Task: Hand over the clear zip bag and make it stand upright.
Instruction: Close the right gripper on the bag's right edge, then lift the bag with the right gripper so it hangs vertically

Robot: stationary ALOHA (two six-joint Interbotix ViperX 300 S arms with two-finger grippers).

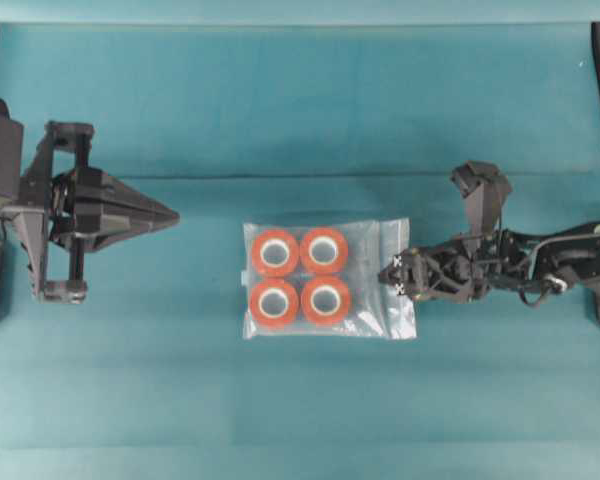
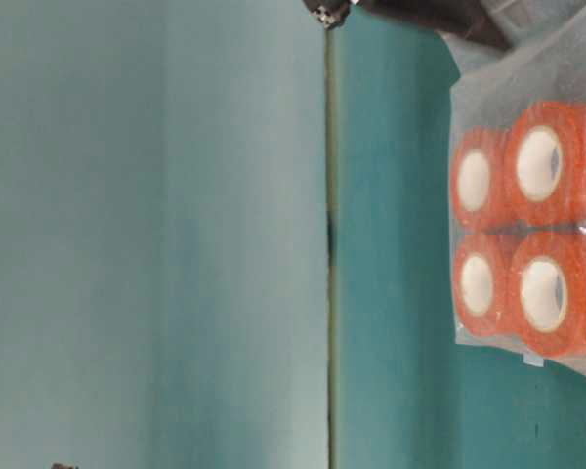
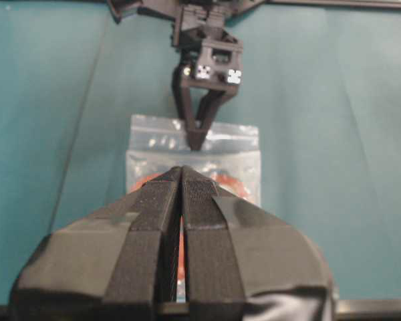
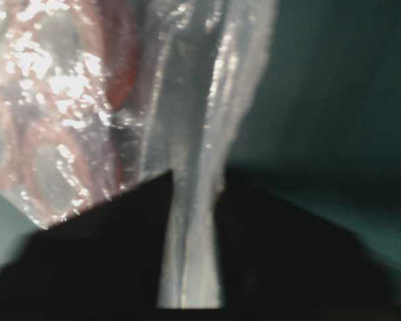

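Closest to the lens in the left wrist view, the left gripper (image 3: 180, 194) fills the lower frame, its two black padded fingers (image 3: 150, 227) pressed flat together with nothing between them. From overhead it hangs at the left side of the teal table cloth (image 1: 300, 100), well apart from the bag, pointing toward it.

The clear zip bag (image 1: 370, 300) lies flat near the middle of the cloth, its zip-seal strip toward the right arm. Inside it four orange-red rolls (image 1: 275, 252) with white cores sit in a two-by-two block, touching one another.

The right gripper (image 1: 398, 278) reaches in from the right to the bag's seal edge. In the right wrist view its dark fingers (image 4: 107, 247) stand either side of a crinkled fold of the clear plastic, which runs down through the narrow gap between them; the jaws are closed in on that edge. In the left wrist view its tips come together on the bag's seal strip.
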